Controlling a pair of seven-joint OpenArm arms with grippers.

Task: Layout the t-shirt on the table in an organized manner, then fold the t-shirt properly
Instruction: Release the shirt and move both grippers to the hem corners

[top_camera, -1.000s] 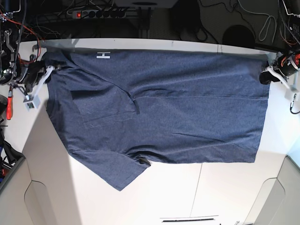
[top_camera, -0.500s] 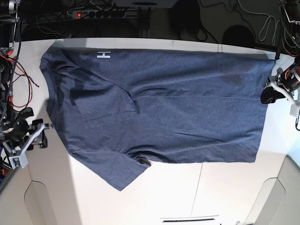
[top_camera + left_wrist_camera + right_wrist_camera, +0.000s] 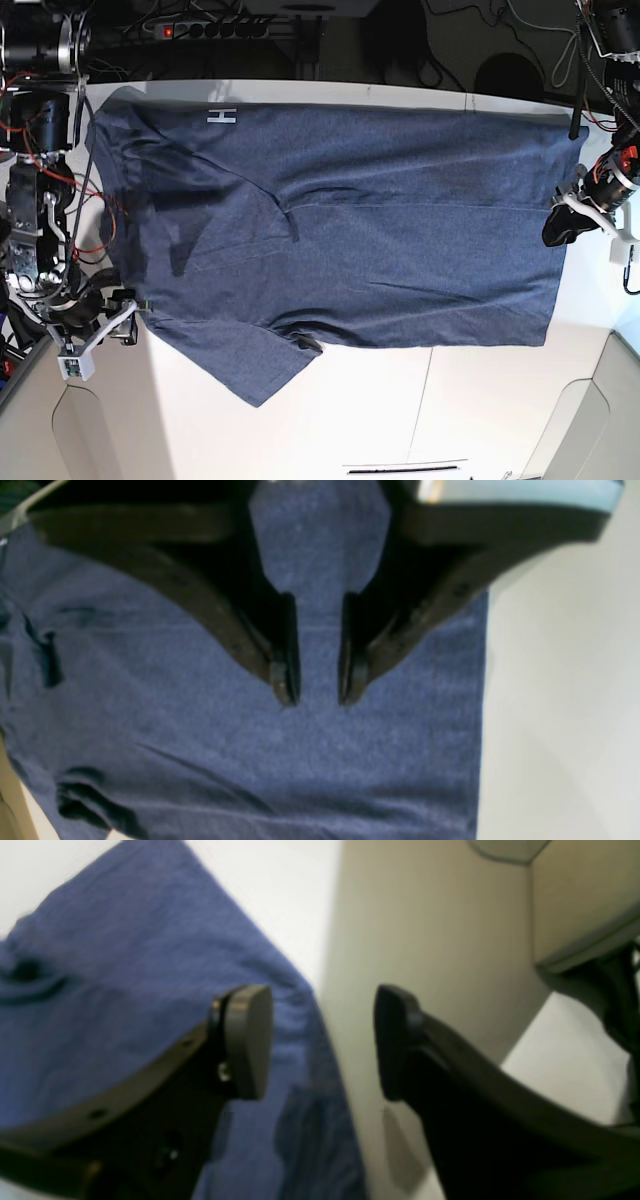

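T-shirt (image 3: pixel 340 225) spread flat across the table (image 3: pixel 480 410), long axis running side to side in the base view, hem end toward the left gripper (image 3: pixel 562 222), collar and sleeve end toward the right gripper (image 3: pixel 118 318).

Left gripper: fingers slightly apart, a narrow gap between the tips, nothing clamped. Cloth directly beneath and ahead of the tips in the left wrist view (image 3: pixel 280 760); hem edge just to one side of the fingers, bare table (image 3: pixel 560 690) beyond it.

Right gripper (image 3: pixel 320 1040): fingers wide apart, nothing between them. One pad over the shirt's sleeve edge (image 3: pixel 125 1005), the other past that edge, off the cloth. Shirt lying to one side of the fingers only, its border running through the gap.

Judged from this: shirt laid out, one sleeve folded in; each end within reach of its own arm, neither nearer to the middle.

Shown only by the base view: whole outline, white letter "H" (image 3: pixel 220 118) near the far edge, small turned-up fold (image 3: pixel 305 343) by the near sleeve. Shown only by the wrist views: finger spacing and which side of the shirt's edge each tip stands on. Height of the fingers above the cloth: cannot tell.
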